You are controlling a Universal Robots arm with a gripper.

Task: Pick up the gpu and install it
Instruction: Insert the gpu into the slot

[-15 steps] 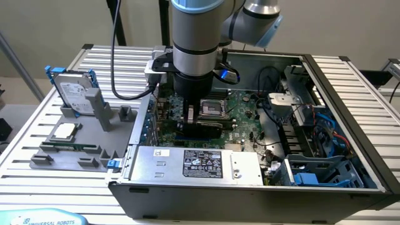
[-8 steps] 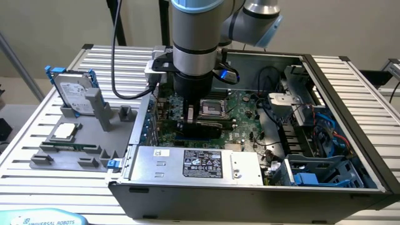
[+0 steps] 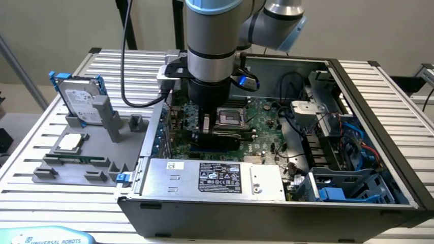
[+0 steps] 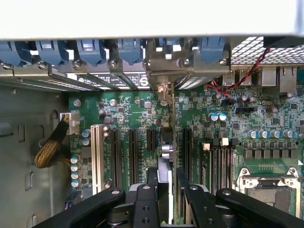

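Reaching down into the open computer case (image 3: 379,127) at the centre of the exterior frame, the arm's gripper (image 4: 164,190) pinches the gpu (image 4: 165,164) edge-on between its black fingers (image 4: 152,178). In the wrist frame's lower middle, the card stands upright over the green motherboard (image 4: 137,109), among the black expansion slots (image 4: 133,152), its silver bracket toward the case's rear wall.
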